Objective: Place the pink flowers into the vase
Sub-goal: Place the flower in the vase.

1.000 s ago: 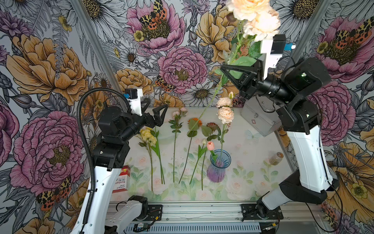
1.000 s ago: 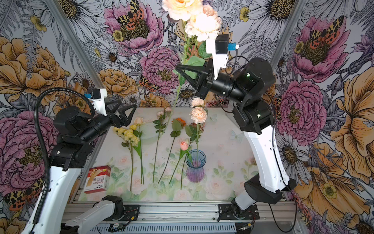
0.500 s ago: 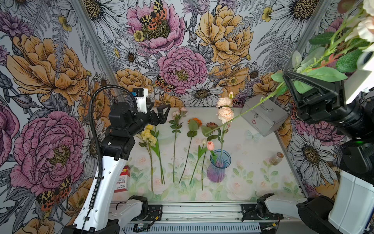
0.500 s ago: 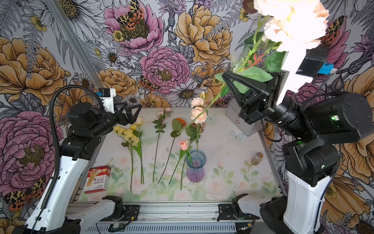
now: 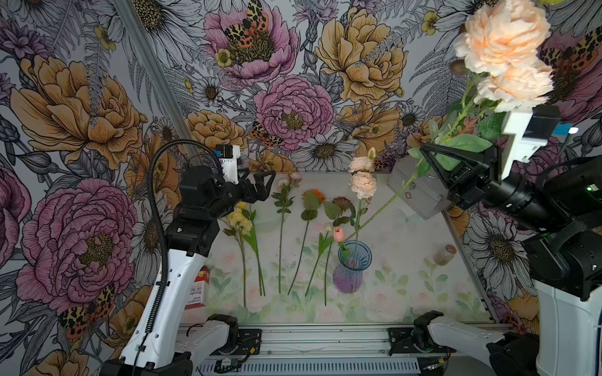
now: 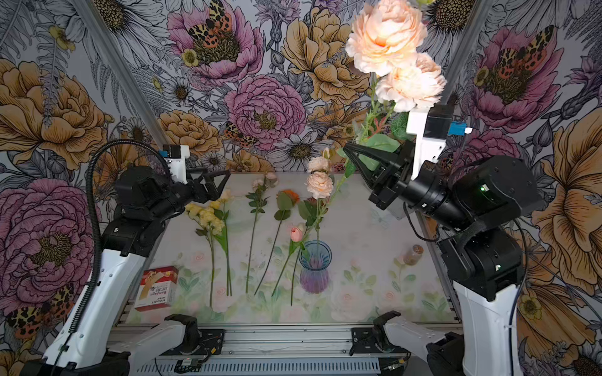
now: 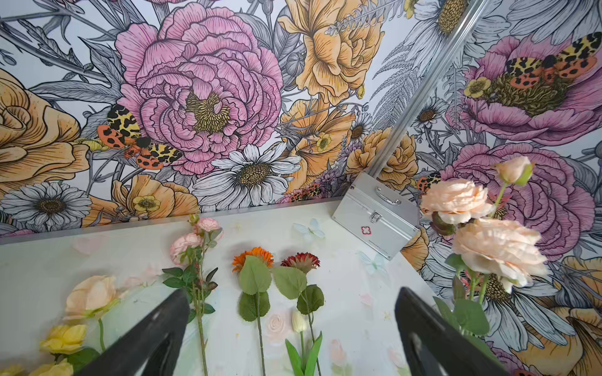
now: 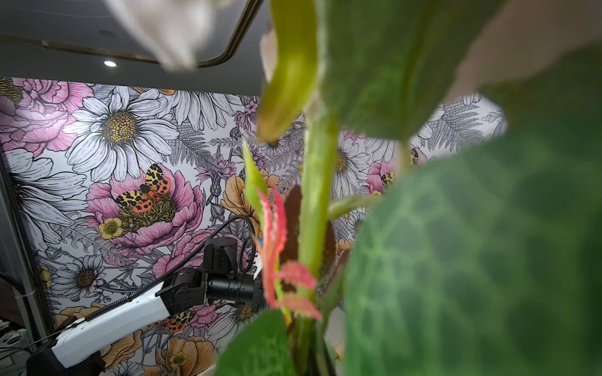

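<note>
High over the counter [image 5: 407,276], right claw [image 5: 426,156] is clamped tight on a long pink spray [image 5: 501,35], stem slanting down to the vase [image 5: 353,270] rim, where a pink tulip [image 5: 338,234] and a second spray [image 5: 361,182] stand; left claw [image 5: 264,186] gapes wide, holding nothing, near the yellow flowers [image 5: 239,218]
</note>
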Motion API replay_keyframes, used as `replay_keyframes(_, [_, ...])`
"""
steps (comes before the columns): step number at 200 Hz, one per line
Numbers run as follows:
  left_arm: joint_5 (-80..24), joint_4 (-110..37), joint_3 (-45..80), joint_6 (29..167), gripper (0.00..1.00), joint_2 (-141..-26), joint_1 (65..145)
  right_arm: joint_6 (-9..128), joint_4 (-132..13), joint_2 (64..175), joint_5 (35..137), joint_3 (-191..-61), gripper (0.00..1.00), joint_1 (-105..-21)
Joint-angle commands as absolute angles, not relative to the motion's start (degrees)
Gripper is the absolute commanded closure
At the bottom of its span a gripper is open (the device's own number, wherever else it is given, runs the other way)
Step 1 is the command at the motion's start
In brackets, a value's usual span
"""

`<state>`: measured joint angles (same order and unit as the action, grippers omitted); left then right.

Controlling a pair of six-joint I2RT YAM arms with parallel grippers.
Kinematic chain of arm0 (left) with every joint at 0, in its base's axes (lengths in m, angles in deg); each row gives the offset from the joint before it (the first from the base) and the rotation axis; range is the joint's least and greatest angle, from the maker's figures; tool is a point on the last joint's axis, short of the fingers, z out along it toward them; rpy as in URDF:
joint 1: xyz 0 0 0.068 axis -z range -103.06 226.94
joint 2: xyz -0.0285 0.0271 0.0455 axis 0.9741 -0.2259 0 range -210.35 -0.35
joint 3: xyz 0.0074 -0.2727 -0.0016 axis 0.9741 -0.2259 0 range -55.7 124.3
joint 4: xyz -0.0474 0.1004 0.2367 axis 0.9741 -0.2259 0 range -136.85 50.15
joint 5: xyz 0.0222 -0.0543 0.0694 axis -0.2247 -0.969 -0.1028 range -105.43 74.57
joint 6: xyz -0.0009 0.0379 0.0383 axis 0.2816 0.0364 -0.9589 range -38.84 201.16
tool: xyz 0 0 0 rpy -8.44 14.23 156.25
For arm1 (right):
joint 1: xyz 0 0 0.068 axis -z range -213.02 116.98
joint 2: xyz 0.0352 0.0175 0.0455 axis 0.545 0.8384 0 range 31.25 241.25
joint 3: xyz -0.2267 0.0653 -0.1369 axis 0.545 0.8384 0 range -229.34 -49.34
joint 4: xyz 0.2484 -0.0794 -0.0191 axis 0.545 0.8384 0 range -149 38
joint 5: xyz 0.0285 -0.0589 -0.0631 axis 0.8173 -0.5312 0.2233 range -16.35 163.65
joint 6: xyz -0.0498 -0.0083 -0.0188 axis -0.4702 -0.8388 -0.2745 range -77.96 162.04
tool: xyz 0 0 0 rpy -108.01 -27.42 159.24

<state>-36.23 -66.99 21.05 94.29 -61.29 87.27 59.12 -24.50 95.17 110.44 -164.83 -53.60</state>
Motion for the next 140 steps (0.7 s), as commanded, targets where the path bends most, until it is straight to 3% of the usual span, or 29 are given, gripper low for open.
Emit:
replay_keyframes(1, [-36.35, -66.75, 20.16, 95.38, 0.01, -59.78, 87.66, 58.02, -24.65, 93.35, 109.32, -164.10, 1.00, -53.25])
replay_keyframes(140, [-36.02, -66.75, 18.67, 96.36, 0.01, -59.19, 87.89, 56.54, -23.41, 89.88, 109.04, -152.84, 1.00, -52.19])
